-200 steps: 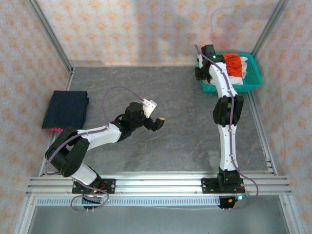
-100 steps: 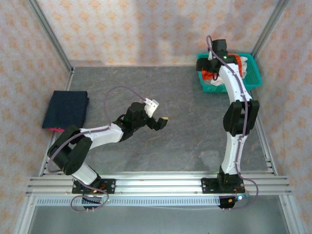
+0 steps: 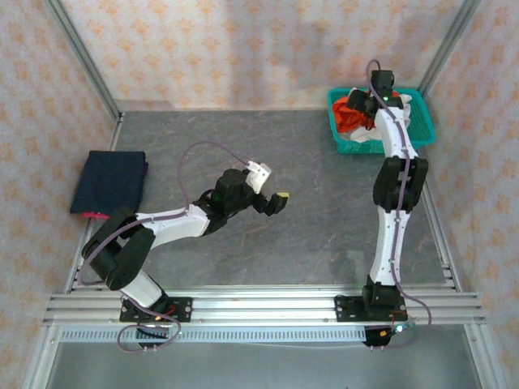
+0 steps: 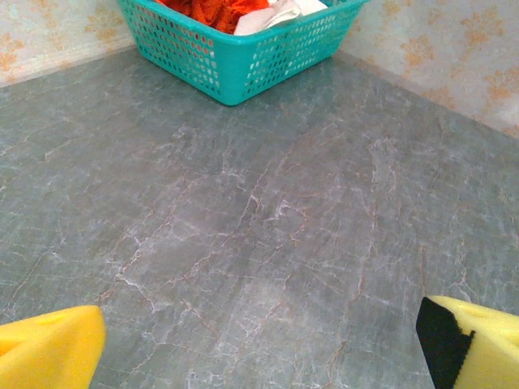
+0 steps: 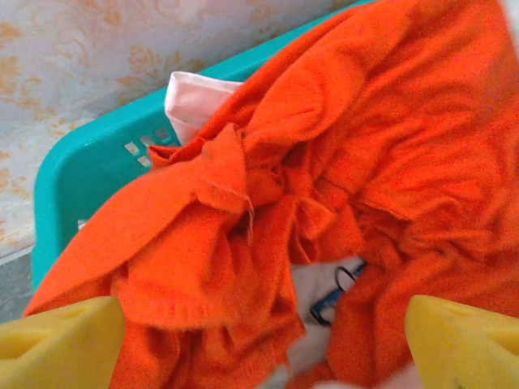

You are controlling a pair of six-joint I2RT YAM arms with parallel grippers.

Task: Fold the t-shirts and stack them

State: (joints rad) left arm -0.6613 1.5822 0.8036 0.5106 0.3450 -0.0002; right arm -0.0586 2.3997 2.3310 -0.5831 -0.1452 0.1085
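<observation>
The bright orange-red cloth t-shirt (image 3: 350,113) lies crumpled in the teal plastic lattice basket (image 3: 409,144) at the far right corner of the grey marbled worktop (image 3: 308,162). The right arm reaches out over the basket, and the right tool (image 3: 362,107) hangs above the shirt. In the right wrist view the right tool (image 5: 259,348) is spread wide. Its two yellow fingertips (image 5: 61,340) stand at either side of the bunched orange-red t-shirt (image 5: 324,138), with the cloth lying between and below them. Whether the tips touch the cloth cannot be told. A pale piece of cloth (image 5: 190,101) shows beside the shirt against the basket's wall (image 5: 73,178).

The left tool (image 3: 276,203) sits over the middle of the worktop, well apart from the basket. In the left wrist view the left tool (image 4: 259,356) is also spread, with nothing but bare worktop (image 4: 268,227) between its yellow fingertips (image 4: 49,348). The basket (image 4: 268,69) stands far ahead of it, with the orange-red t-shirt (image 4: 215,10) and a white cloth (image 4: 280,12) heaped inside.

The dark navy t-shirt (image 3: 112,180) lies folded flat near the worktop's left edge, far from both tools.
</observation>
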